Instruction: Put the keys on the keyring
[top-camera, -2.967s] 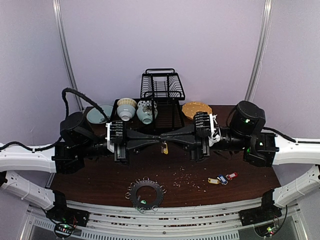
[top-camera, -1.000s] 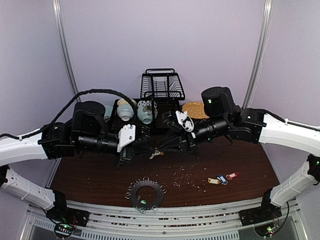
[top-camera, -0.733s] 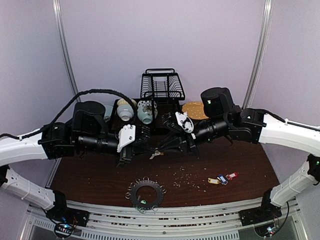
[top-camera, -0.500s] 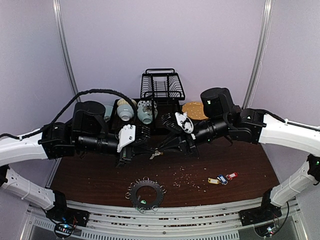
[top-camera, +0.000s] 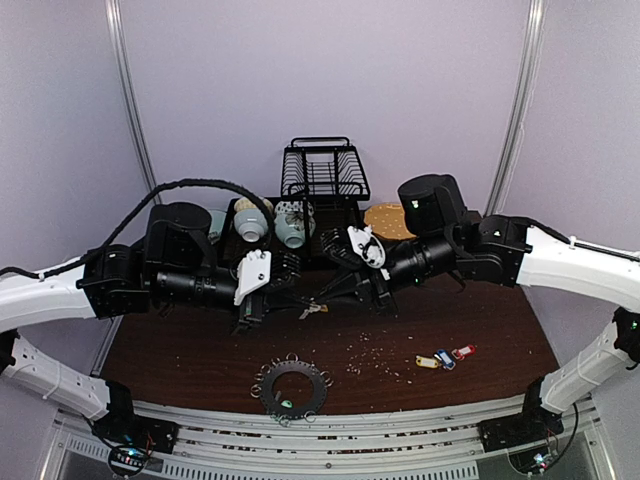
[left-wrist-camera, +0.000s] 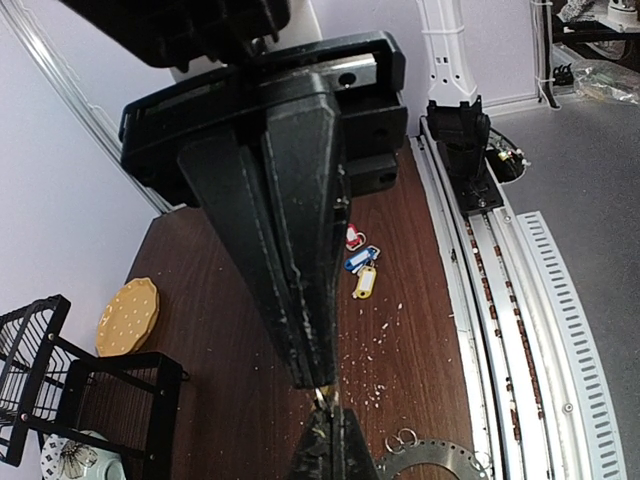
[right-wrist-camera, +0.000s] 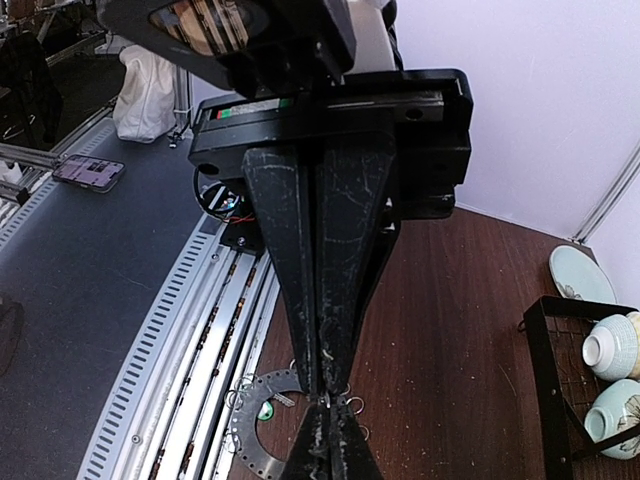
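My left gripper (top-camera: 299, 303) and right gripper (top-camera: 327, 299) meet tip to tip above the middle of the table, both shut on one small metal key (top-camera: 313, 310) that hangs between them. In the left wrist view the left gripper (left-wrist-camera: 328, 415) pinches the key (left-wrist-camera: 325, 397) from below, with the right gripper's fingers (left-wrist-camera: 300, 250) coming from above. The keyring (top-camera: 291, 388) lies flat near the front edge and carries a green-tagged key (right-wrist-camera: 262, 409). Yellow, blue and red tagged keys (top-camera: 445, 357) lie together at the right front. In the right wrist view the right gripper (right-wrist-camera: 325, 408) hangs over the keyring (right-wrist-camera: 240, 440).
A black wire rack (top-camera: 325, 175) stands at the back centre with pale bowls (top-camera: 270, 222) to its left and an orange scalloped plate (top-camera: 392, 218) to its right. Crumbs (top-camera: 375, 357) are scattered between the keyring and the loose keys. Metal rails (top-camera: 330, 425) run along the front edge.
Over the last second the right gripper's fingers have closed on the key that the left gripper holds. Both arms have barely shifted; three seconds ago they were stretched level.
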